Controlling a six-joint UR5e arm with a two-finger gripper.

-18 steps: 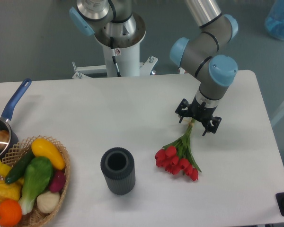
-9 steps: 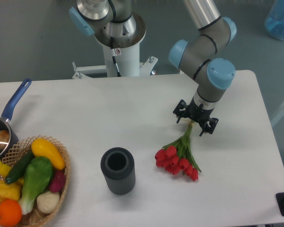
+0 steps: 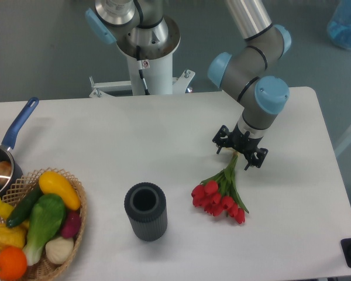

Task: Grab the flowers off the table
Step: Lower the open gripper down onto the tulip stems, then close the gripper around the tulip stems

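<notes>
The black two-finger claw point(image 3: 240, 150) points down over the upper ends of the green stems, and I cannot tell if its fingers are closed on them or only around them. The small bunch of red tulips with green leaves point(image 3: 221, 194) lies on the large white surface point(image 3: 134, 140), red heads toward the front. To the left stands a dark grey ribbed cylinder vase point(image 3: 145, 211). Further left are a wicker basket of colourful vegetables point(image 3: 38, 225) and a blue-handled pot point(image 3: 6, 153).
</notes>
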